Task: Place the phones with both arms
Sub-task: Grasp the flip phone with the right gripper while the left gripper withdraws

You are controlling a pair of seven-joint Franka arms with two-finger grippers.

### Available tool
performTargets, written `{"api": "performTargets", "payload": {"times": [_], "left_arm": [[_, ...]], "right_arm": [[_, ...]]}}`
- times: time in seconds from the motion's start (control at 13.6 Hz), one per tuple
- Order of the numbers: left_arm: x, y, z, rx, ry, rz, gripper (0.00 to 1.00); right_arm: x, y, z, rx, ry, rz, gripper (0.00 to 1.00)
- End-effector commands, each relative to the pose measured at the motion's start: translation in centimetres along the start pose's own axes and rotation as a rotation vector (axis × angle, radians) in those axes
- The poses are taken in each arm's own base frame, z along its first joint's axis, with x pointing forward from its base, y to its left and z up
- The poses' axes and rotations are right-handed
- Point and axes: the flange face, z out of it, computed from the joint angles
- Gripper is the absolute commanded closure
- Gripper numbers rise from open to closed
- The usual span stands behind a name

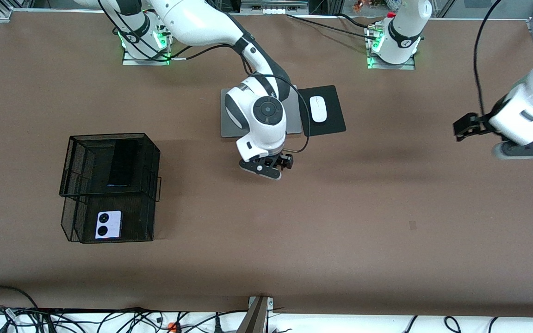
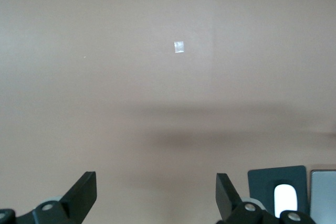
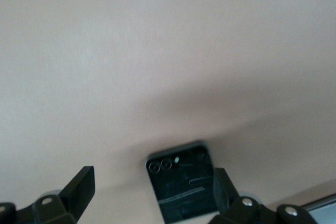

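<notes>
Jaws of both grippers, right (image 3: 152,192) and left (image 2: 156,195), stood spread; only the right wrist view showed the small black phone (image 3: 181,184) under the right one.

We see open desk (image 1: 363,222) between the mesh basket (image 1: 109,187) at the right arm's end and the laptop (image 1: 229,120) and mouse pad (image 1: 336,118) nearer the bases.

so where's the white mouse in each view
front view: the white mouse lies on the black mouse pad, beside the silver laptop.
left wrist view: the mouse shows on the same pad, next to the laptop.
right wrist view: not in it.
shared landmark: the black mouse pad.
</notes>
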Motion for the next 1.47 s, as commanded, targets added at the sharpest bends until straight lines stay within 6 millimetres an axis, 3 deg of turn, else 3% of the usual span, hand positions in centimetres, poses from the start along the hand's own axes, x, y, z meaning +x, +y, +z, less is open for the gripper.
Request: {"api": "performTargets", "payload": {"times": [0.0,0.15,0.29,0.44,0.59,0.81,1.1,1.4], "left_arm": [[-2.1,-2.4,1.5,-0.028,0.031,-0.003,0.0],[-4.1,-5.1,3.3,-0.097,0.145,-0.034,0.0],[-5.2,-5.0,2.9,-0.126,0.159,-0.042,0.0],[-5.9,-5.2,2.4,-0.118,0.12,-0.033,0.0],[-5.2,-5.6,1.5,-0.032,0.12,-0.007,0.0],[-5.3,-1.9,0.7,-0.009,0.129,0.057,0.0],[-5.1,-3.6,0.9,-0.012,0.121,0.034,0.0],[-5.5,-3.6,1.1,-0.009,0.091,0.036,0.0]], "right_arm": [[-1.8,-0.7,0.3,0.0,-0.038,0.005,0.0],[-2.4,0.0,1.9,-0.034,-0.052,-0.007,0.0],[-2.6,0.8,3.3,-0.061,-0.052,-0.025,0.0],[-2.9,1.1,3.3,-0.07,-0.061,-0.058,0.0],[-2.9,1.3,3.1,-0.07,-0.062,-0.072,0.0],[-4.0,1.7,4.5,-0.088,-0.086,-0.114,0.0],[-4.8,2.2,5.6,-0.104,-0.104,-0.141,0.0],[-4.8,2.5,6.3,-0.098,-0.1,-0.143,0.0]]}}
